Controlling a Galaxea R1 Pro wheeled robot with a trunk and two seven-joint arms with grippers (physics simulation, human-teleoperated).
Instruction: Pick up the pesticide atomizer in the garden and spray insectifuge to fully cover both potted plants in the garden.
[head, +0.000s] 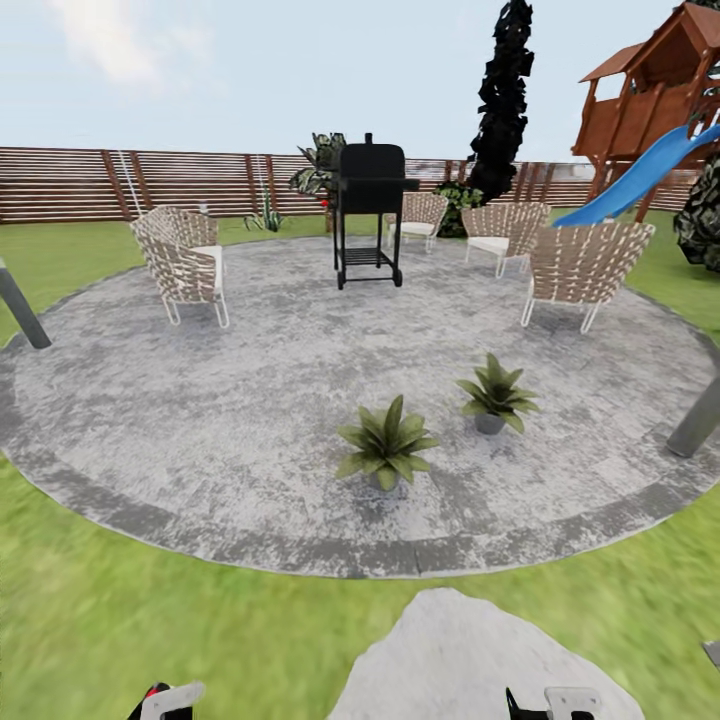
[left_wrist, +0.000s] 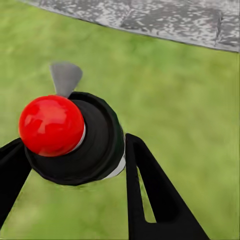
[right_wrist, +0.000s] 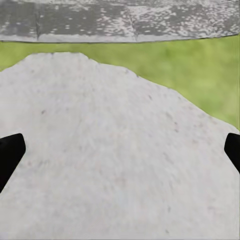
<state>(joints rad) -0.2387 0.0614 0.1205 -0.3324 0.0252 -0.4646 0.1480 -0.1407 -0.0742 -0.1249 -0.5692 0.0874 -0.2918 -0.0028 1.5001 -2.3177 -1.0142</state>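
The round patio (head: 200, 420) is of rough, speckled grey stone with a darker rim, and green lawn (head: 150, 620) lies around it. Two potted plants (head: 386, 443) with pointed olive leaves stand on the patio in small grey pots, near each other. The left claw (left_wrist: 75, 165) pinches the pesticide atomizer (left_wrist: 75, 137), a dark round bottle with a glossy red ball tip, between its black fingers (left_wrist: 150, 190). The right claw (right_wrist: 120, 155) is spread wide above a smooth pale stepping stone (right_wrist: 115, 150)
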